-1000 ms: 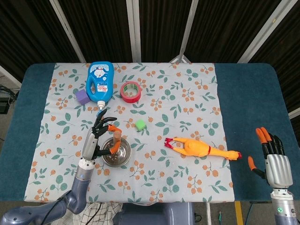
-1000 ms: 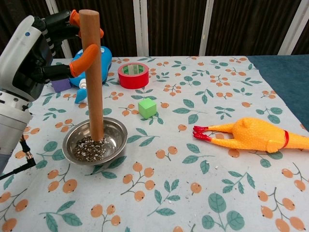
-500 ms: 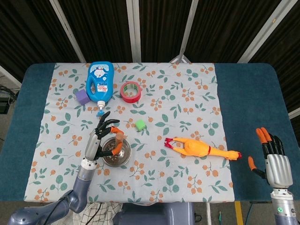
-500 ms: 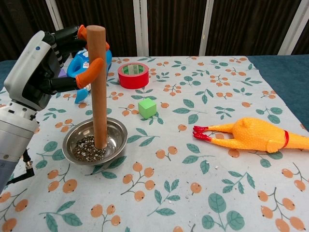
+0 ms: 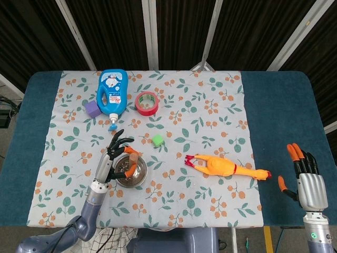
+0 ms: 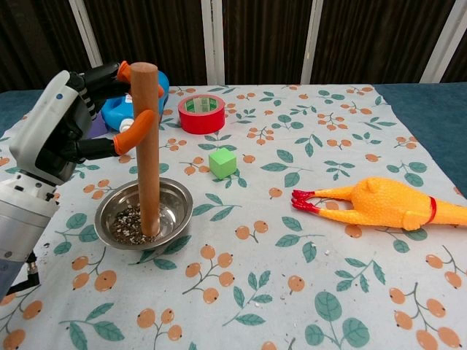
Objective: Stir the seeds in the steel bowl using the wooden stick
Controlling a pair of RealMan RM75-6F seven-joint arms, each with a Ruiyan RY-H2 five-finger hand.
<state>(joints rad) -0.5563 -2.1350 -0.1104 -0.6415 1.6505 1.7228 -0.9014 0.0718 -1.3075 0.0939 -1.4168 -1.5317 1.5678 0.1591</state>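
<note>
I have the wooden stick [image 6: 148, 146] pinched near its top in the left hand [image 6: 62, 135], fingertips clamped on either side, and it stands nearly upright with its foot among the seeds [image 6: 130, 222] in the steel bowl [image 6: 175, 203], near-left on the cloth. To stir well I'd sweep slow circles, keep the foot off the rim and press lightly so the bowl doesn't skid. My right hand [image 5: 307, 179] hangs far right, fingers apart, holding nothing.

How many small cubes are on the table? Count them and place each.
2. A green cube sits right of the steel bowl, below the red tape roll. A purple cube sits left of the blue bottle.
</note>
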